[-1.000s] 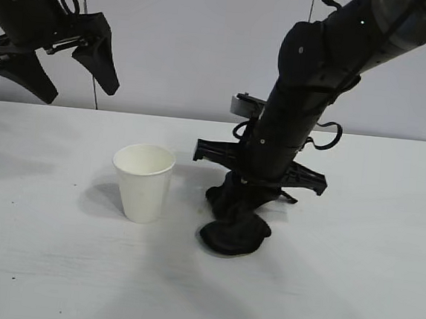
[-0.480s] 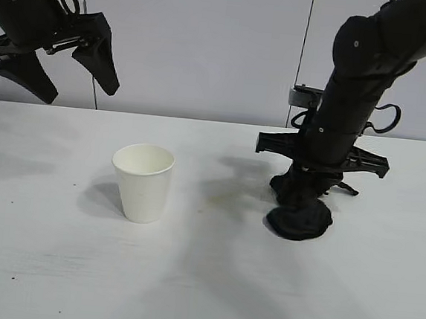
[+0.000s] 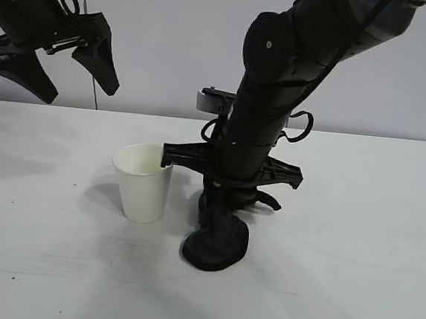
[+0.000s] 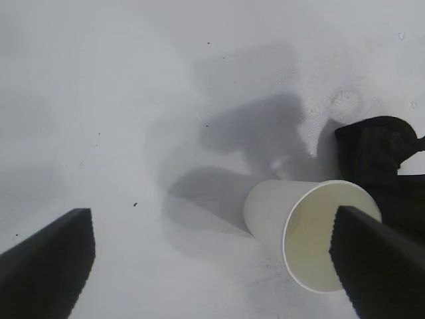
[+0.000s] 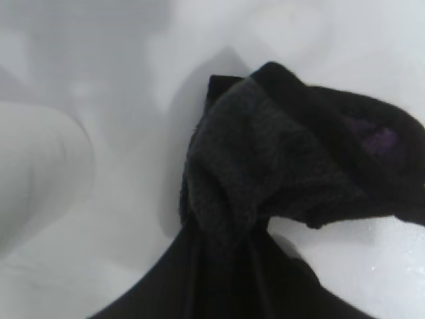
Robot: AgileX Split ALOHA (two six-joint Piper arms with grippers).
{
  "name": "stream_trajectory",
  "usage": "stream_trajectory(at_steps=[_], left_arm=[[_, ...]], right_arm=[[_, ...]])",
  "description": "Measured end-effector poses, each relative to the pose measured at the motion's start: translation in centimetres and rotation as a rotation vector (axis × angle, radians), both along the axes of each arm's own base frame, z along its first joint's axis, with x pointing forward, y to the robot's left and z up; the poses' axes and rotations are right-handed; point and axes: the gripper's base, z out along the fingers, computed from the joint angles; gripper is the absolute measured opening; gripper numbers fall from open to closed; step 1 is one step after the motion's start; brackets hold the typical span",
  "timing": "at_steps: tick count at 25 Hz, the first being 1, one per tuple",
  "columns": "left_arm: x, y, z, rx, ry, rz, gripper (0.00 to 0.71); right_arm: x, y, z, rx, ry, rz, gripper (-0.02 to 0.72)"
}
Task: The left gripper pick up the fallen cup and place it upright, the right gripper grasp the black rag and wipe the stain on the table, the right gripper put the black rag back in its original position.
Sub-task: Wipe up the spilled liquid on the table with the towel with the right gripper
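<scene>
The right gripper (image 3: 219,212) is pinching the black rag (image 3: 216,245) and pressing it onto the table (image 3: 355,239) just beside the cup (image 3: 144,182), which is standing upright. The left gripper (image 3: 57,67) is hanging up over the table's far left with its fingers spread wide, holding nothing

light: bright, even | shadows: soft grey on table (image 3: 351,291) | blur: right wrist view soft

One cup (image 3: 143,182), one black rag (image 3: 216,243), two grippers: left gripper (image 3: 60,71), right gripper (image 3: 224,205).
</scene>
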Motion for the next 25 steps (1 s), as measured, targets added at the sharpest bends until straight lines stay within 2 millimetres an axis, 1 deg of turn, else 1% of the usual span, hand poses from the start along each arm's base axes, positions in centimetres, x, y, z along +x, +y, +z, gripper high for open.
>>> stream_trajectory(at_steps=[2,4,5,8,11,14,17,19,21,23,25], left_arm=[[0.0,0.0,0.0,0.0,0.0,0.0,0.694],[0.0,0.0,0.0,0.0,0.001,0.0,0.694],[0.0,0.0,0.0,0.0,0.001,0.0,0.694],[0.0,0.0,0.0,0.0,0.001,0.0,0.694],[0.0,0.0,0.0,0.0,0.001,-0.001,0.694],[0.0,0.0,0.0,0.0,0.001,-0.001,0.694],[0.0,0.0,0.0,0.0,0.003,-0.001,0.694],[0.0,0.0,0.0,0.0,0.003,-0.001,0.694],[0.0,0.0,0.0,0.0,0.003,-0.001,0.694],[0.0,0.0,0.0,0.0,0.003,-0.001,0.694],[0.0,0.0,0.0,0.0,0.003,-0.001,0.694]], right_arm=[[0.3,-0.4,0.0,0.002,-0.004,-0.015,0.089],[0.9,-1.4,0.0,0.004,-0.007,-0.061,0.089],[1.3,-2.1,0.0,0.006,-0.01,-0.087,0.089],[2.9,-5.1,0.0,0.003,-0.017,-0.173,0.089],[3.9,-7.9,0.0,-0.015,-0.01,-0.23,0.089],[4.5,-9.9,-0.1,-0.033,-0.001,-0.253,0.089],[4.4,-11.0,-0.2,-0.062,0.037,-0.248,0.089],[4.2,-11.2,0.0,-0.076,0.058,-0.235,0.089],[3.8,-10.3,0.2,-0.075,0.062,-0.207,0.089],[3.2,-8.4,0.5,-0.058,0.058,-0.165,0.089],[2.2,-5.7,0.6,-0.028,0.059,-0.118,0.089]])
